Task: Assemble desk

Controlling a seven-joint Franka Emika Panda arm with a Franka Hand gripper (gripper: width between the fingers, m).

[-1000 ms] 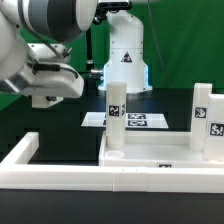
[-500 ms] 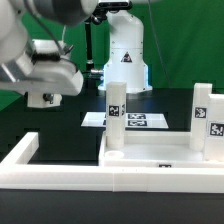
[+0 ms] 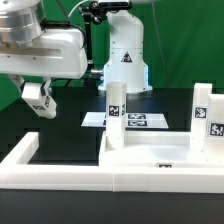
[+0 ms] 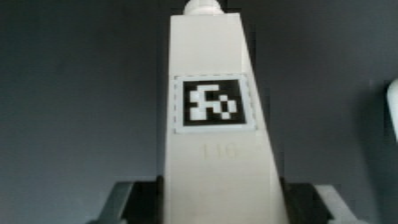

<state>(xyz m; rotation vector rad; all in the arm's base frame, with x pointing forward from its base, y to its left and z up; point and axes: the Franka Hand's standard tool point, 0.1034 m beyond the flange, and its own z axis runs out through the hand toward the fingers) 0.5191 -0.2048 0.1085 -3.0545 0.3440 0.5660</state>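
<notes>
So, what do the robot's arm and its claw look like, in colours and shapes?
The arm has rounded shells in white and light grey. The white base column behind it carries a small triangular label. The claw has a boxy white body. In the wrist view its fingers look dark grey. I can make out dark cable by the arm.

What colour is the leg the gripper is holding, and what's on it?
White leg with a black-and-white square tag; clearest in the wrist view.
</notes>
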